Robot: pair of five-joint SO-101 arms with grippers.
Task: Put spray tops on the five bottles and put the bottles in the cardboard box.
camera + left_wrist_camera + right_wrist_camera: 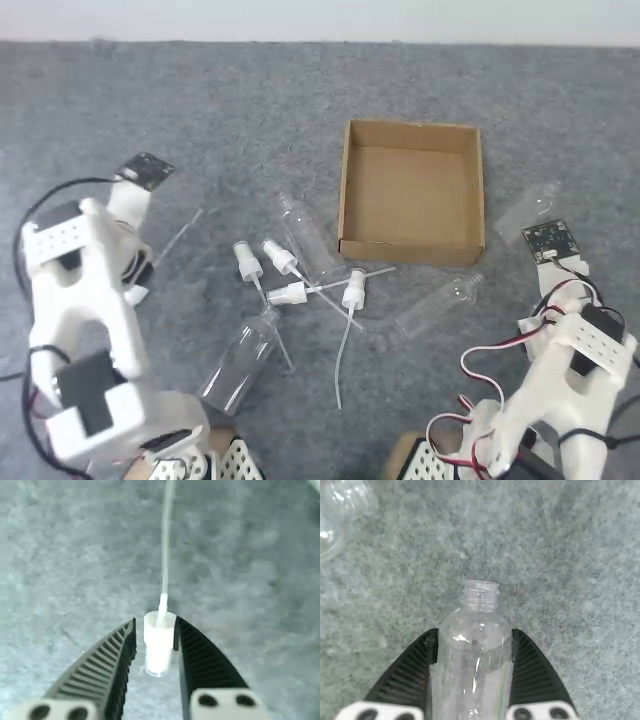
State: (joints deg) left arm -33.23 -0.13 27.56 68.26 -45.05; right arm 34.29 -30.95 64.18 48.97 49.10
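Observation:
My left gripper [155, 625] is shut on a white spray top [159, 642], whose thin dip tube [165, 545] points away over the carpet. In the high view this tube [180, 235] sticks out from the left arm [85, 270]. Between the fingers of my right gripper [474, 635] sits a clear bottle [479, 645], gripped with its open threaded neck pointing away. From above, that bottle [525, 210] lies hidden under the right arm, to the front right of the cardboard box [410, 128]. Three more bottles [305, 235] [240, 360] [435, 305] and several spray tops [354, 290] lie to the left and in front of the box.
Grey carpet covers the table. The open box is empty. Another clear bottle [340, 510] lies near the right gripper. The right arm [575, 350] stands at the front right with its wires. Loose dip tubes [342, 365] cross between the middle bottles.

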